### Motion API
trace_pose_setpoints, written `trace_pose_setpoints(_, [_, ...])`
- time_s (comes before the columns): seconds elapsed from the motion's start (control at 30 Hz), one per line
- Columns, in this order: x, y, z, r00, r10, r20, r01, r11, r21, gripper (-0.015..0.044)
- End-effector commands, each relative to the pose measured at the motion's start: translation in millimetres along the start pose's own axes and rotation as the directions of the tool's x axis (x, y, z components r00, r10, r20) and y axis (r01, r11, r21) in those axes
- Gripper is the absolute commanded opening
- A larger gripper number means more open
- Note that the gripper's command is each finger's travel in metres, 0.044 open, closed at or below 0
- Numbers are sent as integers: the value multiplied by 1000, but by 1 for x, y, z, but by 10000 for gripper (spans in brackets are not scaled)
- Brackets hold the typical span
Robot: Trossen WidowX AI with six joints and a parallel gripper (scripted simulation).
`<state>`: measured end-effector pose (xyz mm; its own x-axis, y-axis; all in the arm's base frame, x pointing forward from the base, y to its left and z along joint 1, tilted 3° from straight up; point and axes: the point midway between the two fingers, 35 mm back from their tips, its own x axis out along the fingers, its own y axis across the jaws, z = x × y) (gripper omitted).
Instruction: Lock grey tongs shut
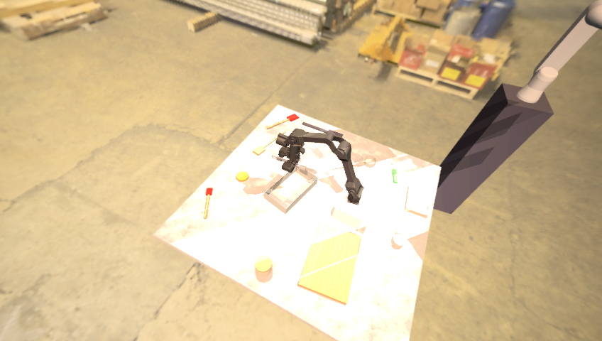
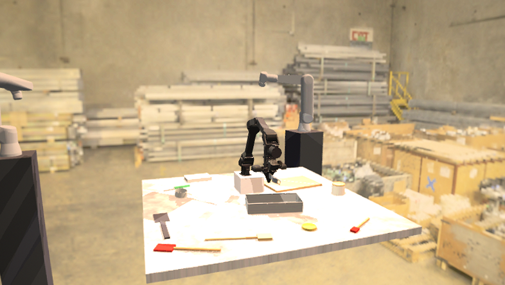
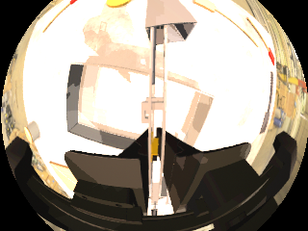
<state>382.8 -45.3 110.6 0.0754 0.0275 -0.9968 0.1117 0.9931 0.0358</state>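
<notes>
"Where are the tongs (image 1: 277, 158) (image 2: 276, 180) (image 3: 165, 72) now?"

"In the gripper (image 1: 288, 167) (image 2: 269, 179) (image 3: 154, 131). Its fingers are pinching the two arms, which run nearly side by side in the wrist view. The hinge (image 3: 166, 12) is at twelve o'clock there."

"And the roasting tin (image 1: 276, 203) (image 2: 274, 208) (image 3: 72, 101)?"

"From above, the grip is at twelve o'clock of its middle. From outside, the tongs look lifted over it, so I'd say the pick-up and squeeze are done, and the tip-up lock is the step in hand."

"Are they locked?"

"I can't tell. The lock is inside, and I can't make out how steeply the tips point. Squeezed arms alone prove nothing."

"So what's next?"

"Keep the squeeze on and turn the wrist until the tips are plainly up and the hinge down. I'd do that high enough for the hinge to miss the tin. Let go too soon and they may spring open."

"Then over to the wooden board (image 1: 331, 266) (image 2: 298, 183)?"

"Yes, five o'clock from the tin in the top view. Lay them flat, low down, then ease the fingers apart and check the arms stay together."
</notes>
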Motion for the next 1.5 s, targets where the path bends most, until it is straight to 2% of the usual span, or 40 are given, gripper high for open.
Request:
trace_pose_setpoints(0.0, [0,0,-1,1000,0,-6,0,1000,-4,-150])
trace_pose_setpoints(0.3, [2,19,-3,1000,1,-9,-1,1000,7,-150])
trace_pose_setpoints(0.73, [2,97,-23,1000,8,-12,-6,995,96,-150])
trace_pose_setpoints(1.47, [-1,213,-91,1000,15,-15,-10,964,265,-150])
